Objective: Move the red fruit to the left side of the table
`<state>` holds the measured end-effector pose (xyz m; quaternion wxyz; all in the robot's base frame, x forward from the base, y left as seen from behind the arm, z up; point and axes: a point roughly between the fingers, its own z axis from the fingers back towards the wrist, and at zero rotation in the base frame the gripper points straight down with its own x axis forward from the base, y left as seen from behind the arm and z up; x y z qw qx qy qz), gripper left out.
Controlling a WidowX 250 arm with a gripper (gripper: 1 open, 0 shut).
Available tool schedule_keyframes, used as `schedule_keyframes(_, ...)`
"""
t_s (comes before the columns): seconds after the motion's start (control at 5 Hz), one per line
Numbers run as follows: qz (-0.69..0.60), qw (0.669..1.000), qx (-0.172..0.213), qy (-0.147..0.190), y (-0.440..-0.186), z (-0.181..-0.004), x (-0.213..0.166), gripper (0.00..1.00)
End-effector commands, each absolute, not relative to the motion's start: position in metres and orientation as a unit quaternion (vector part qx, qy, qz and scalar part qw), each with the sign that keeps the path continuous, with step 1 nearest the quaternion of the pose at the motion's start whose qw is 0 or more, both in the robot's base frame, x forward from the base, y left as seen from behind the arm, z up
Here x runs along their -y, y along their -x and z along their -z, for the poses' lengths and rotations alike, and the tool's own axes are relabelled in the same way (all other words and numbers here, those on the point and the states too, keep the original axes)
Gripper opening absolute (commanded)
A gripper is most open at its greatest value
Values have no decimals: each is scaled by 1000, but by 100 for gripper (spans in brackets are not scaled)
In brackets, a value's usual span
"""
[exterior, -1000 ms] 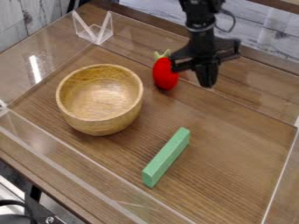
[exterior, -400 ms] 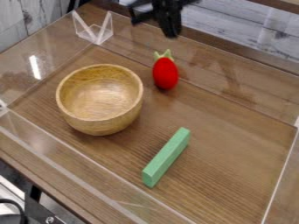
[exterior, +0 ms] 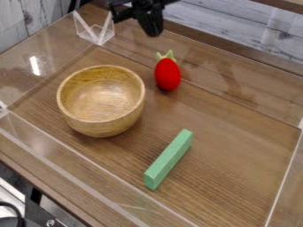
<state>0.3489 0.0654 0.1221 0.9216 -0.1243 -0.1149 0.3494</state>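
The red fruit stands upright on the brown table, just right of the wooden bowl's far rim, with its little green top pointing up. Nothing touches it. My gripper hangs high at the top edge of the view, above and to the left of the fruit and well clear of it. It is dark and partly cut off by the frame, so how its jaws stand does not show. Nothing is seen between its fingers.
A round light wooden bowl sits left of centre. A green rectangular block lies diagonally near the front. Clear acrylic walls edge the table, and a small clear folded stand sits at the back left.
The gripper has lifted from beside the fruit and moved up and to the left, to the top edge of the view. The fruit has stayed where it was.
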Motion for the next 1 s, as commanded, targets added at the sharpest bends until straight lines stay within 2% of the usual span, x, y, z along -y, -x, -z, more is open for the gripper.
schedule_keyframes(0.0, -317, 933, 130, 112, -346, -121, -58, 100)
schedule_keyframes(0.4, -361, 921, 122, 86, -341, -90, -65, 100)
schedule_keyframes(0.8, -362, 923, 110, 66, -360, -55, -66, 100)
